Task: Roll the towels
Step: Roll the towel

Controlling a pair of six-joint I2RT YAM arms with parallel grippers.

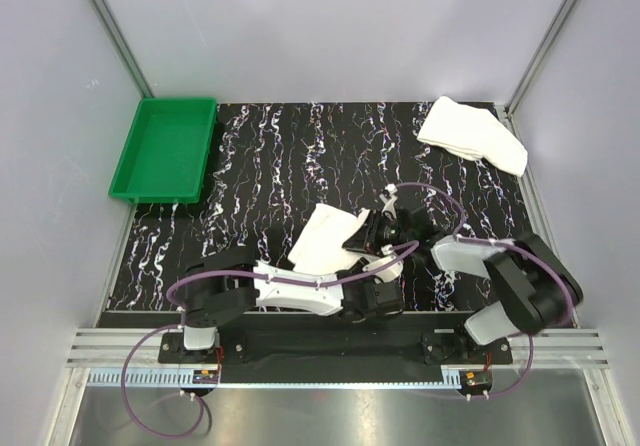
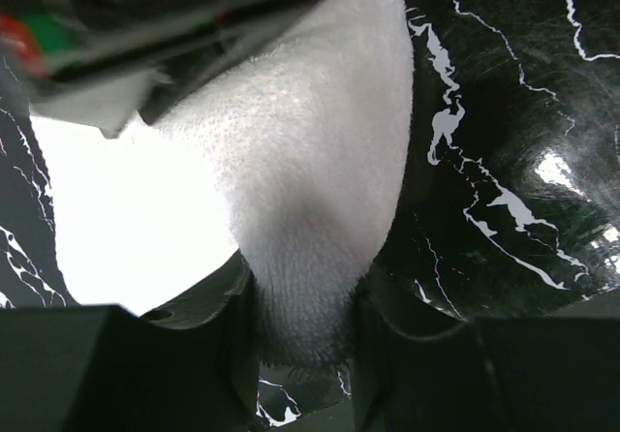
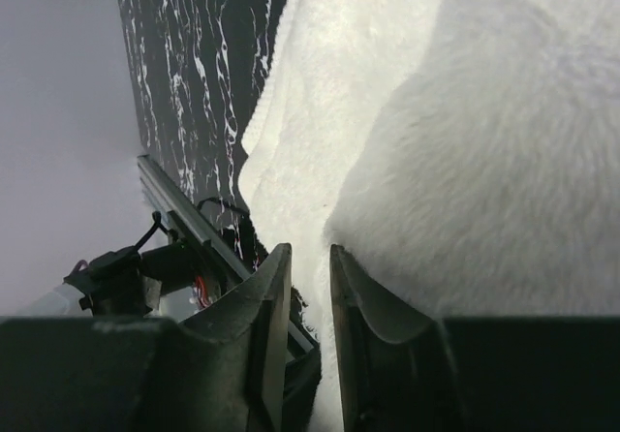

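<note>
The near towel [image 1: 325, 238] lies crumpled by the middle of the counter's [image 1: 260, 156] front edge, not rolled. The left gripper [image 2: 300, 345] pinches a fold of it. The right gripper [image 3: 310, 306], jaws narrow, holds nothing. The second towel [image 1: 472, 134] lies loosely folded at the far right corner, with nothing touching it. Judging by this, both rolls are yet to be made.

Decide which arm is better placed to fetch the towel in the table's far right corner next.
Right, probably. The far towel lies on the right arm's side, while the left arm's base sits opposite. Only the left pincer grips the near towel.
</note>
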